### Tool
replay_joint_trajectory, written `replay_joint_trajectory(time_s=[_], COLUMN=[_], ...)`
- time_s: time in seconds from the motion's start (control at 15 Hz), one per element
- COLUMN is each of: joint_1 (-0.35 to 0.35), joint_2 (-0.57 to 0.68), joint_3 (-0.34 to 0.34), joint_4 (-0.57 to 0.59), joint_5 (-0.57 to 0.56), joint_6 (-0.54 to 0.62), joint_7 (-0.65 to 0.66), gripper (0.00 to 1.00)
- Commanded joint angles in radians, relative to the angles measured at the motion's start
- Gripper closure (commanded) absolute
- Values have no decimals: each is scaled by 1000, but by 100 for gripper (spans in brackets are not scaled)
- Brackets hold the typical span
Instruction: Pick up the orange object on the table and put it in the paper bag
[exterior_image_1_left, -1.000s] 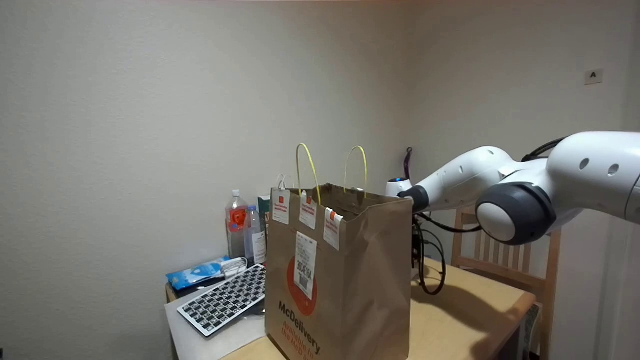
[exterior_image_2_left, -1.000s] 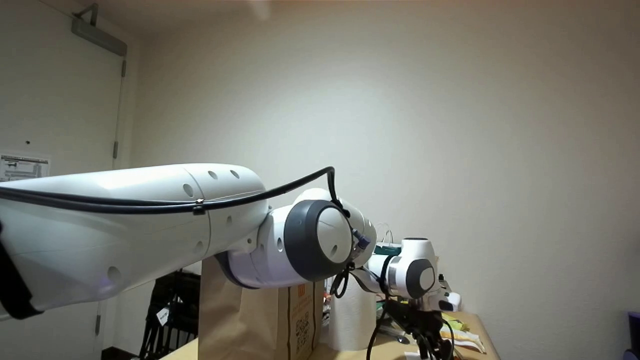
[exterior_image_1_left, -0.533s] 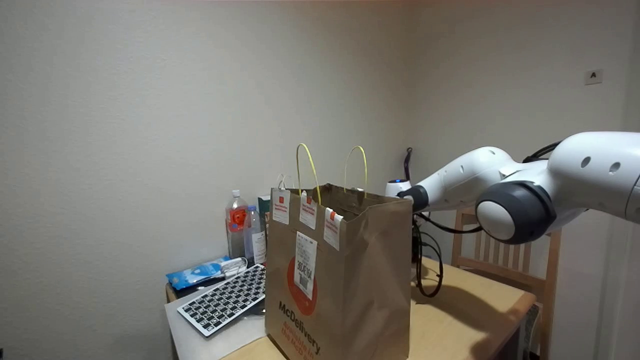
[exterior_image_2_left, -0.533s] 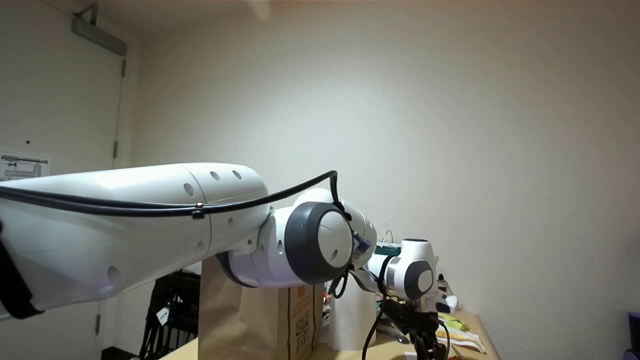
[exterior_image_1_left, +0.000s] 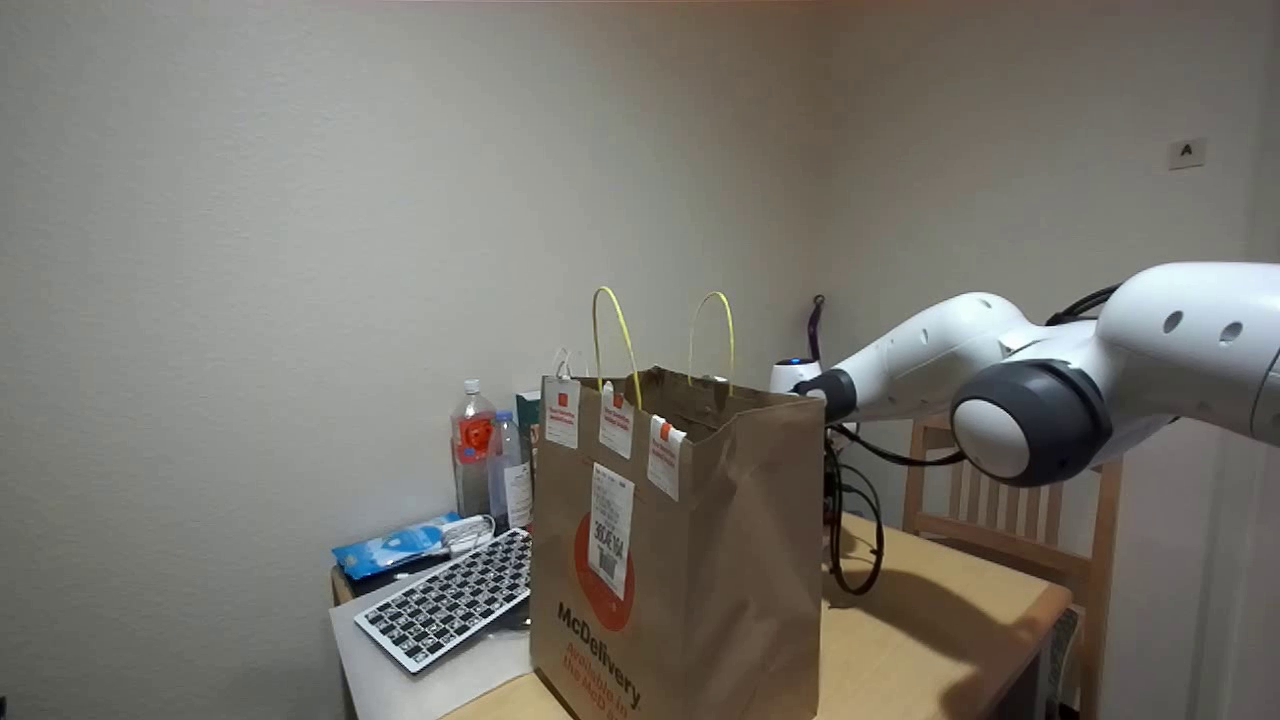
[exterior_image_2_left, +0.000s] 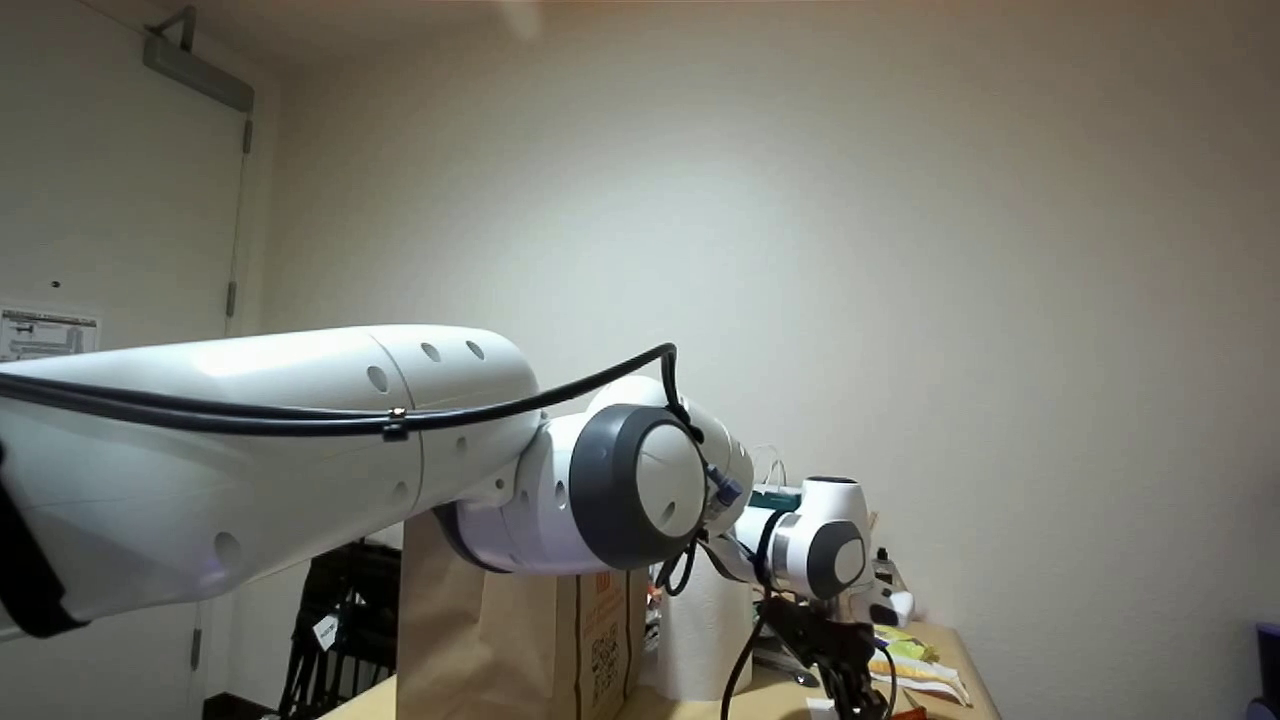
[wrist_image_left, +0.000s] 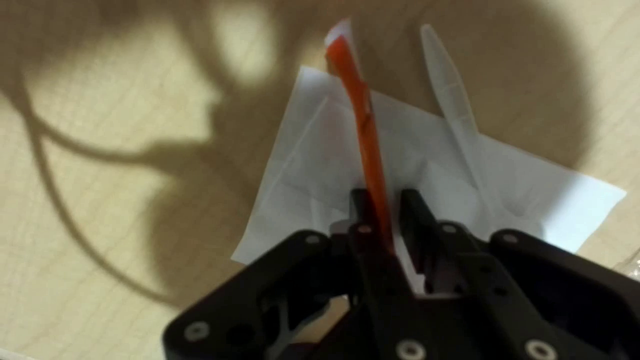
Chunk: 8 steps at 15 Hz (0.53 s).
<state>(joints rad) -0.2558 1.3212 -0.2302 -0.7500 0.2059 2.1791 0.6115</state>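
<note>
Over worktop, hand narrow, pinching slim orange object; likely light, pliable, perhaps slick; hold best near middle.

Gripper held orange object between black fingers; white-tipped end reached past edge of white sheet below; pale knife-shaped piece lay beside, apart from object, crossing same edge, over or under hard to tell; sheet rested on light wooden table, dark blurred shadows spread either side.
</note>
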Motion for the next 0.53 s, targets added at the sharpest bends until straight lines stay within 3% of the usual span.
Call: replay_joint_trajectory(time_s=[0.0,0.47], joint_1=[-12,15], joint_2=[-23,-116], joint_3=[22,3], joint_4=[-30,-83], joint_5=[14,2], joint_6=[0,10], joint_7=[-37,-21], gripper=[100,97])
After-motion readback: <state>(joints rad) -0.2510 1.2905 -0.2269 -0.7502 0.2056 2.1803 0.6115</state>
